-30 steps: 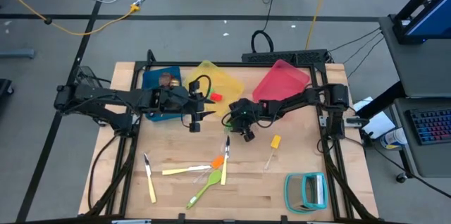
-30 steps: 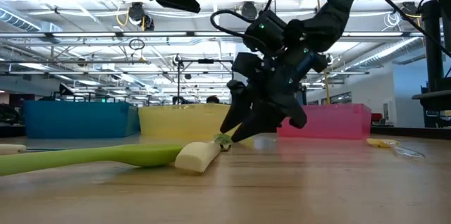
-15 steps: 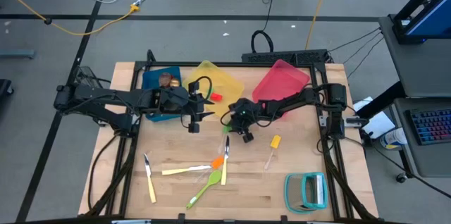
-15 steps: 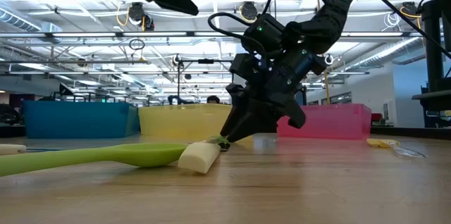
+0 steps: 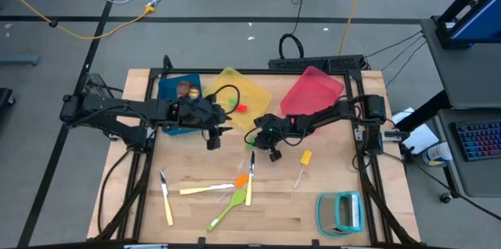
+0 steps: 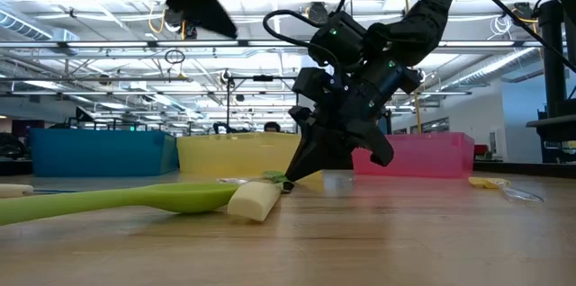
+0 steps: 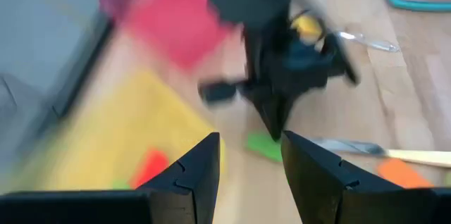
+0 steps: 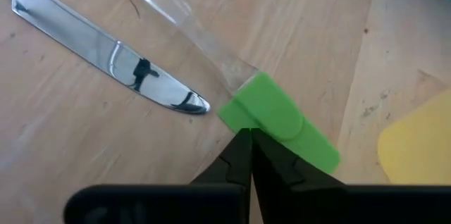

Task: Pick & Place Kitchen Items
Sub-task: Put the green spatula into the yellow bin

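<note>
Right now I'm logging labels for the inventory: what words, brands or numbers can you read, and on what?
None can be read.
Bins, rack, knife, green spatula: no print shows.
Hall behind the table in the low view: any signs are too small to read.

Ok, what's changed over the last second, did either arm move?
The right gripper moved down a little, staying low with its shut tips at the green spatula beside the knife. The left gripper, open, shifted slightly above the yellow bin. The utensils on the table look unmoved.
</note>
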You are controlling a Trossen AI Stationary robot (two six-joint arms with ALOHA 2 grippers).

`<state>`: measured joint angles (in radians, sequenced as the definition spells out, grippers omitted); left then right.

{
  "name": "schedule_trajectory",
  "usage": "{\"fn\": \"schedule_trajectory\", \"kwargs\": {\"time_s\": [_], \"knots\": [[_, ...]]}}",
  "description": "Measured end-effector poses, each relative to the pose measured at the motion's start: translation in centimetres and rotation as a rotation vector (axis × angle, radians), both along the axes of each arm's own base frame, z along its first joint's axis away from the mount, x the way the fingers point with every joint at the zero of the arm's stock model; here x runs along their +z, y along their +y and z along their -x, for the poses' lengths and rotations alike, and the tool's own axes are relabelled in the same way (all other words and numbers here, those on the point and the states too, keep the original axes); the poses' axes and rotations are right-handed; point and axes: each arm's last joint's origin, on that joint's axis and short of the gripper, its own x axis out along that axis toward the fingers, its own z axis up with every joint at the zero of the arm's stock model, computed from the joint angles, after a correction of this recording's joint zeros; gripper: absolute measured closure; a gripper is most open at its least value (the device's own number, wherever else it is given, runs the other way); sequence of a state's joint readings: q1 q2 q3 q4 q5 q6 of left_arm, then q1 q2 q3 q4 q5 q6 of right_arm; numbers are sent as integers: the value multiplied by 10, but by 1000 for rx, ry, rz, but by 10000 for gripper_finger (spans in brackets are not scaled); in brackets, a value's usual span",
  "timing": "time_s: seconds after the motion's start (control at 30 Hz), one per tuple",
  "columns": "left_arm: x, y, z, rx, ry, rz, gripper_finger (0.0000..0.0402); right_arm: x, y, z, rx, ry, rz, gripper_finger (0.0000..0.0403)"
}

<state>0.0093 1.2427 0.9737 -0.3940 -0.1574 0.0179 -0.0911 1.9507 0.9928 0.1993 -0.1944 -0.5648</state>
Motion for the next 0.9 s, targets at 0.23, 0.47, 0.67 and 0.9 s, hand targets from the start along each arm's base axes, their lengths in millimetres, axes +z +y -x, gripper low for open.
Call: {"fn": "schedule_trajectory", "kwargs": {"time_s": [0.23, 0.47, 0.67, 0.9], "knots": [[-34, -4, 12, 270, 97, 360, 245, 4, 9, -7, 20, -91, 9, 402], [-91, -10, 24, 307, 55, 476, 245, 5, 20, -9, -33, -102, 51, 402], [-122, -11, 33, 248, -91, 548, 245, 9, 24, -13, -45, -166, 47, 402], [-144, -12, 27, 230, -58, 565, 245, -2, 22, -25, -59, -237, 42, 402]]}}
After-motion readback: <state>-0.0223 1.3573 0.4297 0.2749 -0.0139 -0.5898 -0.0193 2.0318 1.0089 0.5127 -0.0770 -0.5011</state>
